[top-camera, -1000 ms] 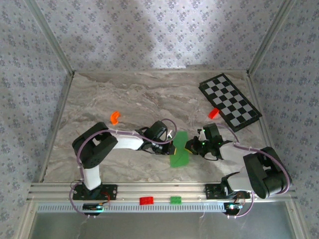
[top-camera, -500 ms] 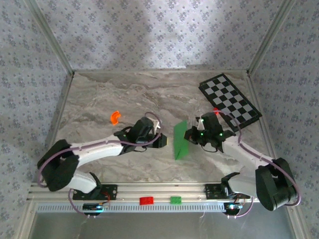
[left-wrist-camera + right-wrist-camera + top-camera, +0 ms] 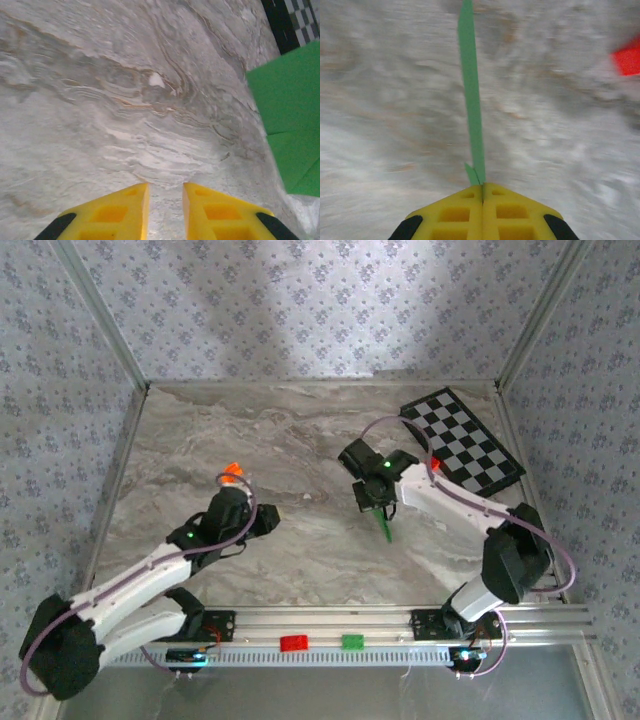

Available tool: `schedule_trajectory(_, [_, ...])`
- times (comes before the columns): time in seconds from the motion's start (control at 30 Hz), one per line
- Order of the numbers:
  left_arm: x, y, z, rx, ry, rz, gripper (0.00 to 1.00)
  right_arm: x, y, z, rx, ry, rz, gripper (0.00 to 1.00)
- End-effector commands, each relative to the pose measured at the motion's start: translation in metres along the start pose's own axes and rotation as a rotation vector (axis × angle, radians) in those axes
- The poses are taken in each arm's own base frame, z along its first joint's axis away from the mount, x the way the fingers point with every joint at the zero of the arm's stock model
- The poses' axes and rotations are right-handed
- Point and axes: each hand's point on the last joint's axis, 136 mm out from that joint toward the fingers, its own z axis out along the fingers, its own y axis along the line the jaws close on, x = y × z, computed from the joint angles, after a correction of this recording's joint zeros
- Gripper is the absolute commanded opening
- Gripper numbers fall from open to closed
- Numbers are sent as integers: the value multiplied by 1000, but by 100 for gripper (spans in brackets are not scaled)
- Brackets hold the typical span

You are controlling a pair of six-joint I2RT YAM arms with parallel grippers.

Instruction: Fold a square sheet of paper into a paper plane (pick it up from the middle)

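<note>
Looking down from the top camera, the right end effector (image 3: 377,500) is seen clamped on the folded green paper (image 3: 386,528). The paper hangs below it over the middle of the desk (image 3: 300,440), left of the checkered board (image 3: 462,445), and is judged to be lifted so the fold can be worked. The left end effector (image 3: 264,520) is held well apart, leaving room.

From the left wrist, its yellow fingers (image 3: 120,210) are shown slightly apart with nothing between them, and the paper's broad, creased face is revealed.

From the right wrist, the fingers (image 3: 455,212) are pressed together on the paper, which is seen edge-on as a thin strip. A red brick (image 3: 627,60) is caught to one side.
</note>
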Motion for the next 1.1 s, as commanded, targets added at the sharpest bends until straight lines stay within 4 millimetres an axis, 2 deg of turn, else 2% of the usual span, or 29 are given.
schedule_trajectory(0.0, [0,23,-15,-57,-27,-43,27,-13,-48,-22,309,-51,-63,8])
schedule_trajectory(0.07, [-4,32,-22,-62,-63,-81,28,-23,-32,-16,299,-90,-69,8])
schedule_trajectory(0.2, [-7,43,-33,-76,-101,-125,29,-22,10,2,292,-86,-92,8])
schedule_trajectory(0.33, [-10,51,-44,-107,-130,-137,31,-16,63,24,292,-30,-145,10])
schedule_trajectory(0.47, [-14,62,-57,-156,-156,-132,32,-17,121,35,174,10,-157,11])
schedule_trajectory(0.53, [-16,67,-65,-185,-168,-121,34,-16,154,34,39,30,-136,15])
schedule_trajectory(0.63, [-20,69,-73,-191,-182,-113,36,-16,199,23,-261,72,-72,22])
schedule_trajectory(0.73, [-20,64,-72,-159,-168,-109,38,-27,223,1,-585,86,18,38])
schedule_trajectory(0.8, [-18,56,-66,-116,-143,-89,34,-37,225,-13,-768,67,56,44])
schedule_trajectory(0.9, [-11,47,-52,-69,-70,-82,34,-44,212,-23,-938,52,143,46])
schedule_trajectory(1.0, [-5,32,-36,4,22,-74,33,-33,175,4,-921,71,257,41])
schedule_trajectory(1.07, [0,23,-25,43,88,-76,33,-26,152,21,-925,91,332,31])
